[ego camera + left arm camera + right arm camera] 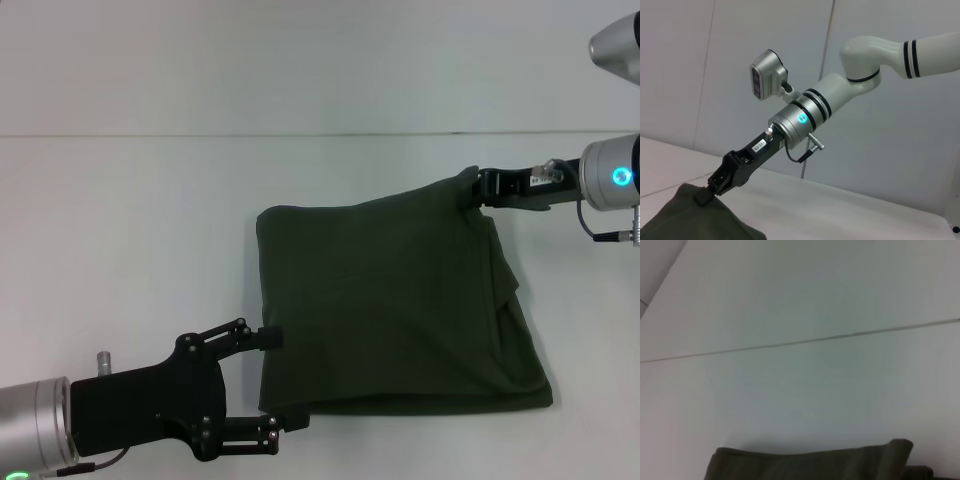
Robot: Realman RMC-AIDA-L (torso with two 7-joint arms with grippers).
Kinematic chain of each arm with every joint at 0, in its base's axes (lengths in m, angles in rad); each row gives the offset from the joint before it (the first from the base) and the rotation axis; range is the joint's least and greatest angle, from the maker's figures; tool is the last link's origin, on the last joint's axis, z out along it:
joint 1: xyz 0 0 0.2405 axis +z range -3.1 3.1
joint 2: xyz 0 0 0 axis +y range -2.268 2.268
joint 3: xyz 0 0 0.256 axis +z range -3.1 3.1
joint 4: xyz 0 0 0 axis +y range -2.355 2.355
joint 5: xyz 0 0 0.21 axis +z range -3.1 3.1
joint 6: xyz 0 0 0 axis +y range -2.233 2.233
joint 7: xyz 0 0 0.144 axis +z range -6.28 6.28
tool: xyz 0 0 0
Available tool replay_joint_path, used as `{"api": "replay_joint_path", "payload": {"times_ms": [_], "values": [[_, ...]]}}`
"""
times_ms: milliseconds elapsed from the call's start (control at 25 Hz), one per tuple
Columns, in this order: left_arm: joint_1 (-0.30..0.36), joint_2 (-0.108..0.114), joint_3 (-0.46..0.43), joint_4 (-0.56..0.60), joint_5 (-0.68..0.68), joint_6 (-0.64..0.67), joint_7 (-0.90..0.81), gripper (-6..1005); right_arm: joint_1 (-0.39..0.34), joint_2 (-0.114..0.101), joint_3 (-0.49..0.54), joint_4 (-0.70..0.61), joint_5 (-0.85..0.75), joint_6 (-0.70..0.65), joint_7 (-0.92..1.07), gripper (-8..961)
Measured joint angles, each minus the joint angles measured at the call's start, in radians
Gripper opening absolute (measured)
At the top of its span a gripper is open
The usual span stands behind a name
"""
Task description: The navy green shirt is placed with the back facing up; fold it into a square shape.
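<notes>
While the shirt lies partly folded, entries run from the robot's left to right.
Left gripper: just beside the shirt's near left corner; jaws spread wide, holding nothing.
Shirt: on the table, a rough dark green rectangle, right edge bunched and layered.
Right gripper: at the shirt's far right corner, jaws pinched on the cloth there, corner lifted.
Step, judged: carry the held corner across evenly, keep the cloth taut, align edges, smooth the bunched right side.
Writing: none readable on the shirt; small gripper label illegible.
</notes>
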Motion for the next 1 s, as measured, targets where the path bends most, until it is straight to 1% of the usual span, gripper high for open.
{"api": "replay_joint_path", "payload": {"times_ms": [240,480,720,840,1000], "values": [[0.0,0.0,0.001,0.0,0.0,-0.004,0.0,917,-0.008,-0.001,0.012,-0.023,0.021,-0.012,-0.014,26],[0.0,0.0,0.0,0.0,0.0,-0.004,-0.001,917,-0.054,-0.004,0.014,-0.082,0.075,-0.048,-0.015,27],[0.0,0.0,0.003,0.0,0.001,-0.004,-0.002,919,-0.078,-0.009,0.007,-0.075,0.078,-0.028,-0.02,26],[0.0,0.0,0.004,0.0,0.001,-0.004,-0.002,919,-0.08,-0.003,0.006,-0.069,0.075,-0.008,-0.032,26],[-0.001,0.0,0.006,0.0,0.002,-0.004,-0.002,919,-0.081,0.004,0.004,-0.069,0.068,0.021,-0.04,49]]}}
